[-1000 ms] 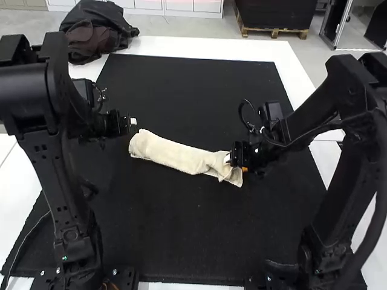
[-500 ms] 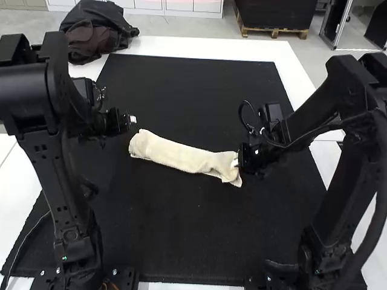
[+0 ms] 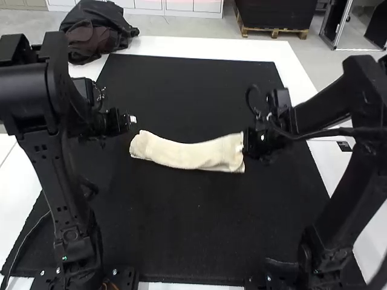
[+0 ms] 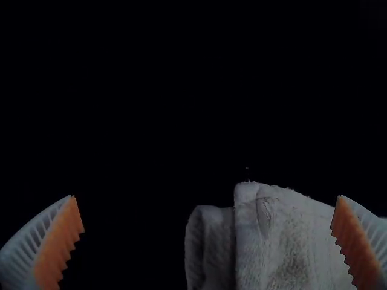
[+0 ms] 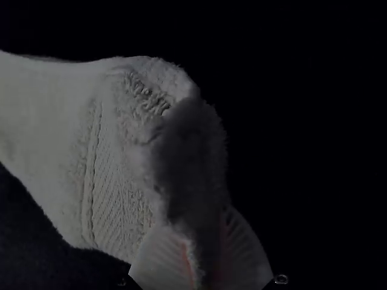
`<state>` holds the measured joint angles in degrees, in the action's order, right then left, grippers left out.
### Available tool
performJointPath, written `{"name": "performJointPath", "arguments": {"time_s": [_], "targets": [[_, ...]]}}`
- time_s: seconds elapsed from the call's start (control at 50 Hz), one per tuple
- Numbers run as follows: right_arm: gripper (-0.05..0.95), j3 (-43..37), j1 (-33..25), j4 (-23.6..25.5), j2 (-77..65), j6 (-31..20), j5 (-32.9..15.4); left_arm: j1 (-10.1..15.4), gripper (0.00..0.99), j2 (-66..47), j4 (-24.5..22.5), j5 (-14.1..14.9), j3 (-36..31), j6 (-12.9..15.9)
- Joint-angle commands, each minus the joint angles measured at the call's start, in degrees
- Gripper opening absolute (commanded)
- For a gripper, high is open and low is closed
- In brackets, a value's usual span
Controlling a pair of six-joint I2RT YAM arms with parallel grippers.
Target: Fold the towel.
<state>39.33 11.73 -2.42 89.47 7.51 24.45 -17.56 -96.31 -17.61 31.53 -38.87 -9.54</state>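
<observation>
Towel (image 3: pixel 188 156) lies as a long, narrow folded strip on the black mat (image 3: pixel 187 223), between the two arms. Its long axis runs crosswise, from the left arm's side toward the right arm's, so one short end points at each side. That axis bows rather than running dead straight: the middle sags toward the arm bases, and the strip flares wider at its right end than at its left. Layered edges show at the left end in the left wrist view, a narrow fold set beside a broader one. The right gripper (image 3: pixel 246 145) grips the cloth at the strip's right end, with the gathered fabric pinched between its two ribbed fingers (image 5: pixel 162 257); whether that end is raised off the mat, I cannot tell. The left gripper (image 3: pixel 132 119) is spread wide, its orange pads (image 4: pixel 59 241) well apart with nothing clasped. In the high view it sits near the strip's left end, a little toward the mat's far side, apart from the cloth. White table surface (image 3: pixel 199 48) borders the mat.
</observation>
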Motion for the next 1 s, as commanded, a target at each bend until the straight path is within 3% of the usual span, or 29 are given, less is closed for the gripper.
{"name": "performJointPath", "arguments": {"time_s": [0.0, 0.22, 0.44, 0.98], "targets": [[-0.02, 3.4, -0.6, 1.4, -2.3, 0.8, 1.5, -0.4, 0.961, 2.2, -0.3, 0.4, -1.8, -0.7], [-0.02, 6.4, 0.6, 3.8, -2.4, 2.2, 3.1, -0.3, 0.961, 2.9, -0.1, 0.3, -2.3, -0.7], [-0.02, 9.4, 7.0, 3.7, -0.6, 5.0, 3.2, -0.3, 0.961, 3.3, -0.2, 0.1, -3.0, -0.7], [-0.02, 16.0, 18.5, 0.0, 5.2, 8.6, 3.1, -0.3, 0.961, 5.1, 0.3, -1.0, -2.3, 2.0]]}}
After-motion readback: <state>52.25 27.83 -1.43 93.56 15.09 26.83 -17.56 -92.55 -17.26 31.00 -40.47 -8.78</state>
